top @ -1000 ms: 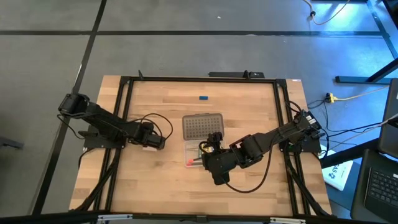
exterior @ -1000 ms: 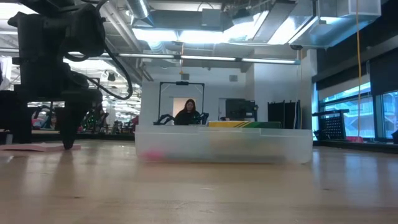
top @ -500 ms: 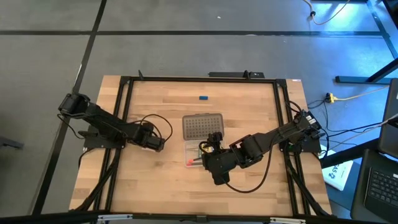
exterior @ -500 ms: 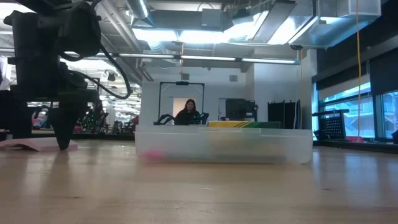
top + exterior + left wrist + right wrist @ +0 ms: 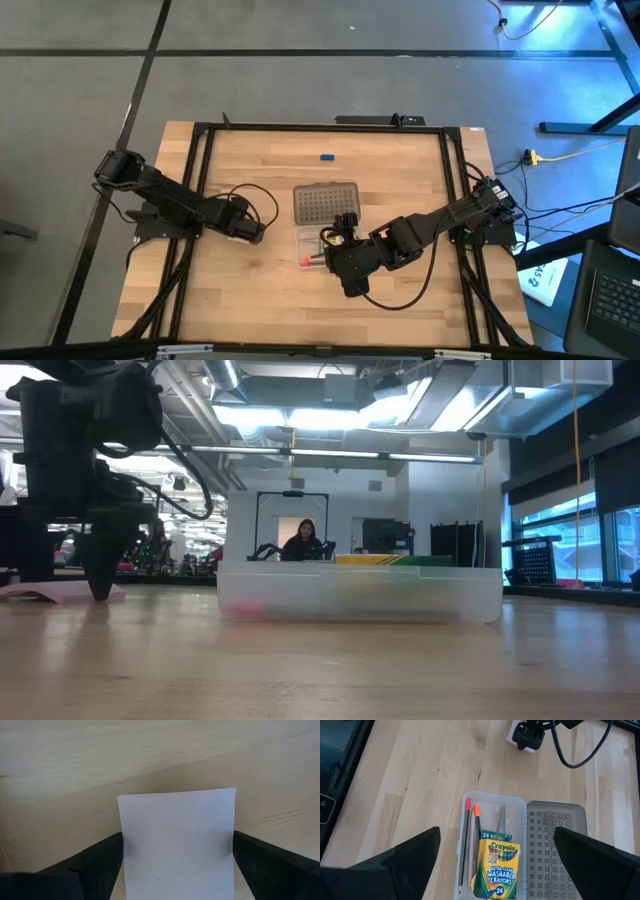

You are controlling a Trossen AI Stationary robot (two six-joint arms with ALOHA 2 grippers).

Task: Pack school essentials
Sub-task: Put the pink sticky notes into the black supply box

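The pink pad [image 5: 177,845] lies flat on the wood near the table's left side, and my left gripper [image 5: 248,230] stands over it, shut on it. The clear case [image 5: 492,850] in mid-table holds two pencils [image 5: 468,840], a green-and-yellow crayon box [image 5: 495,865] and a grey metal piece [image 5: 501,822]. Its dotted lid [image 5: 555,850] lies swung open beside it. My right gripper [image 5: 496,832] hovers open above the case and touches nothing. A tiny blue block [image 5: 326,157] rests on the table toward the far edge. My left gripper pinches the pad between its two fingers, one finger against each of two opposite edges [image 5: 121,850]. The fingers come from above, pointing steeply down. The pad stays on the table, and in the low view its outer part [image 5: 35,592] looks slightly bowed.
A black frame [image 5: 320,127] runs along the table's sides. Bare wood lies between the pad and the case and along the near edge. Cables trail by both arms. In the low view a person sits far off in the room behind the case [image 5: 360,592].
In the low view my left gripper has closed slightly, and its fingers have shut on the pink pad. The pad lay flat before and now shows a slight hump at its outer part. My right gripper has kept still.
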